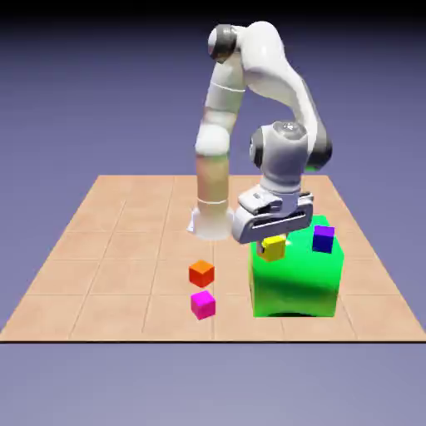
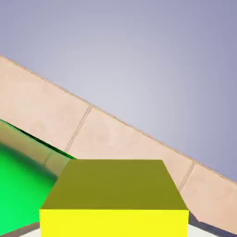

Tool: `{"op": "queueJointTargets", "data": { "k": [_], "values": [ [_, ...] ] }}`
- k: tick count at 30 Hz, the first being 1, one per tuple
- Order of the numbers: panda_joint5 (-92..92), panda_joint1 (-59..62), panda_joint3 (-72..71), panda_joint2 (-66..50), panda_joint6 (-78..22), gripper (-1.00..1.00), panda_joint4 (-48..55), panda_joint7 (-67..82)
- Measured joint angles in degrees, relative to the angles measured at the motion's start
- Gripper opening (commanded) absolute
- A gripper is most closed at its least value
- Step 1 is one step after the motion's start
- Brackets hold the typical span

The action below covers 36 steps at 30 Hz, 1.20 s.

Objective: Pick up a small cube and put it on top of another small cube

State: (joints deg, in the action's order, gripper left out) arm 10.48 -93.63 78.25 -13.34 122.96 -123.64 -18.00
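While the white arm bent down over the counter (image 1: 125, 250) in the exterior view, its hand (image 1: 273, 241) hung above the big glossy green block (image 1: 297, 279) with the small yellow cube (image 1: 274, 247) pinched between its fingers, the jaws drawn in narrow on the cube's sides. The yellow cube sat just over the green block's top, toward that block's left part in the exterior view; whether it touched the green surface or hung a little clear could not be told from this angle. The small dark blue cube (image 1: 324, 239) with its purple top face rested on the green block near the front right corner of its top, apart from the yellow cube and to the exterior view's right of it. Down on the tan tiled counter, to the exterior view's left of the green block, the orange cube (image 1: 201, 272) stood with the magenta cube (image 1: 203, 304) just in front of it, nearer the camera, the two close but not touching. In the hand view the yellow cube (image 2: 114, 198) filled the lower middle, large, hiding the fingertips that gripped it. Beside it at lower left lay a slanted stretch of the green block (image 2: 21, 185), and beyond ran a tilted band of counter (image 2: 111, 134) tiles against the plain blue-violet backdrop (image 2: 139, 60).
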Motion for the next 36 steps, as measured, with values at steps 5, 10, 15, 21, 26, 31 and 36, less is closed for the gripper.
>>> {"op": "queueJointTargets", "data": {
  "k": [5, 10, 15, 21, 26, 31, 36],
  "values": [
    [-2.26, -10.38, 6.68, 0.94, -2.41, -1.0, 1.03, 7.62],
    [-4.52, -20.77, 13.35, 1.87, -4.82, -1.0, 2.07, 15.25],
    [-6.78, -31.15, 20.02, 2.81, -7.23, -1.0, 3.1, 22.87],
    [-9.5, -43.61, 28.03, 3.93, -10.12, -1.0, 4.34, 32.02],
    [-11.05, -50.75, 32.63, 4.57, -11.78, -1.0, 5.05, 37.27],
    [-10.36, -40.38, 22.37, 4.26, -7.01, -1.0, 1.81, 37.64],
    [-9.66, -30.01, 12.12, 3.94, -2.24, -1.0, -1.43, 38.01]
  ]
}}
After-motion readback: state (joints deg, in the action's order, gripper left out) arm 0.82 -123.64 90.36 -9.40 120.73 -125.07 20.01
